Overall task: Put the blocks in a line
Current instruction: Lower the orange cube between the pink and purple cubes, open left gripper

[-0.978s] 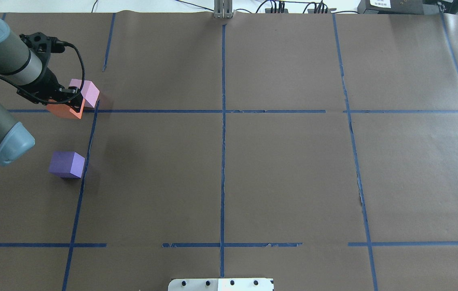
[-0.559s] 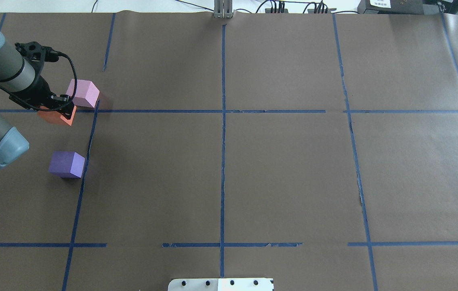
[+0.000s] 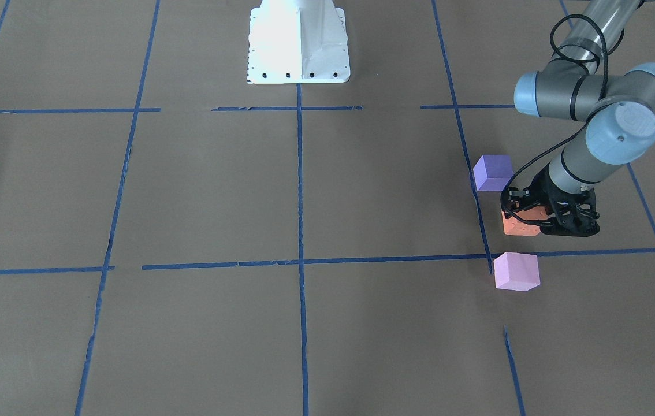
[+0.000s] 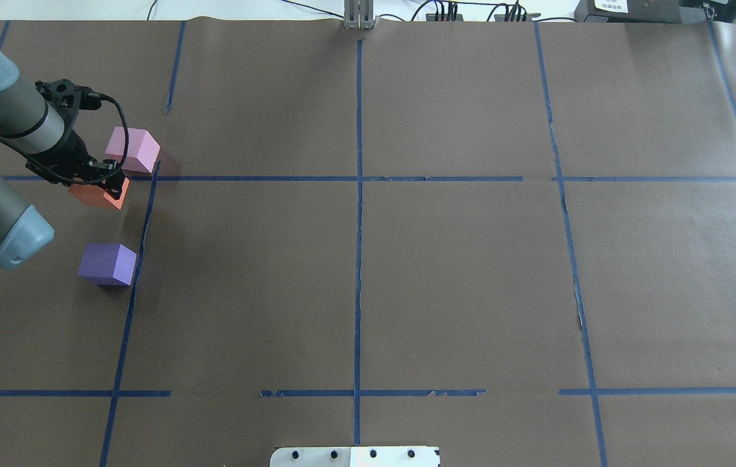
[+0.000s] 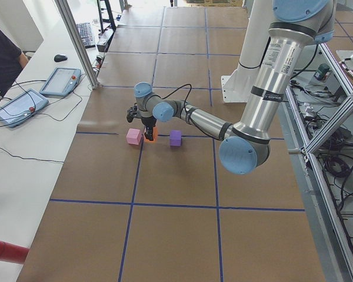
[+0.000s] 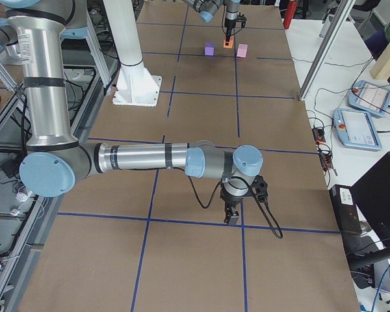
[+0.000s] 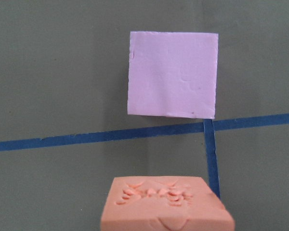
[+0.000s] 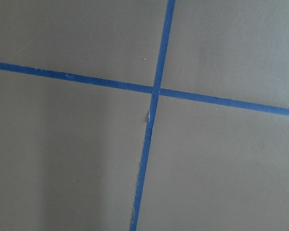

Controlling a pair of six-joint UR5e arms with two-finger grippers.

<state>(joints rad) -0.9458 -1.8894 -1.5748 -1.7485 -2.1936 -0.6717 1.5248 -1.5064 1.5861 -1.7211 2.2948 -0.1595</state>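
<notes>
My left gripper (image 4: 103, 185) is shut on the orange block (image 4: 97, 195), holding it low over the brown paper at the table's far left; it also shows in the front view (image 3: 527, 222). The orange block (image 7: 166, 204) fills the bottom of the left wrist view, with the pink-lilac block (image 7: 172, 74) lying just beyond a blue tape line. The pink-lilac block (image 4: 134, 149) sits behind the orange one, and the violet-purple block (image 4: 107, 263) sits nearer the robot. My right gripper (image 6: 233, 218) hovers over a tape crossing far from the blocks; I cannot tell whether it is open or shut.
Blue tape lines (image 4: 358, 178) divide the brown paper into squares. The white robot base plate (image 3: 298, 40) stands at the near middle edge. Cables and boxes (image 4: 601, 10) lie along the far edge. Tablets (image 5: 23, 106) lie on a side bench.
My left gripper has lowered the orange block beside the pink-lilac block, shifting it only slightly sideways. The pink-lilac and violet-purple blocks have not moved.
</notes>
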